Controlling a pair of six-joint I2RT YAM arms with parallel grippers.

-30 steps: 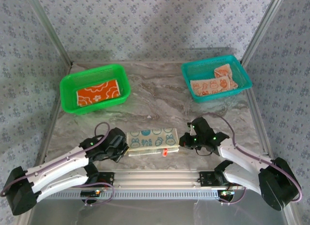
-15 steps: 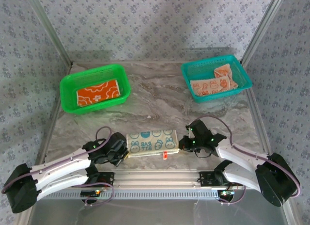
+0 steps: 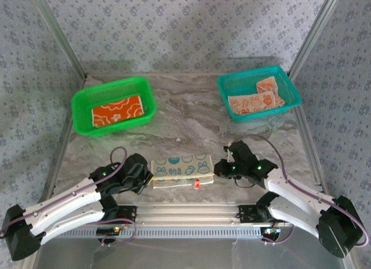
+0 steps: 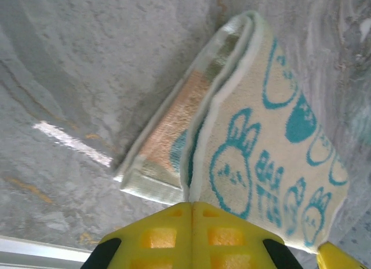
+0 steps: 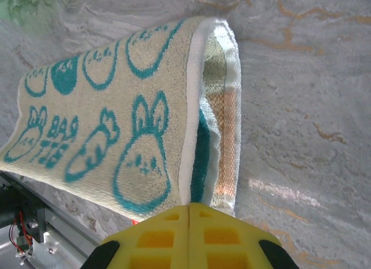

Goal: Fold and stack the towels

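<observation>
Yellow pads (image 4: 156,237) meet flat on both sides: our left claw (image 3: 148,180) is clamped on the left end of the bunny towel (image 3: 181,169), and our right claw (image 3: 217,171) is clamped on its right end. The towel lies on the tabletop (image 3: 185,127) just ahead of the arm bases, already doubled into a long strip, and from the wrists we see the upper layer curling over a peach-toned underside. We judge we are midway through the fold. To do it well, we want both claws moving together, at equal height, so the edge lands square on the layer beneath; let one lead and the strip skews. Hold the cloth taut, not stretched, and release only once the edges line up. Further back, on the left, the green basket (image 3: 81,106) holds an orange flowered towel (image 3: 117,111), folded flat. Far right, the teal basket (image 3: 225,88) holds the peach towels (image 3: 255,101), waiting their turn.
</observation>
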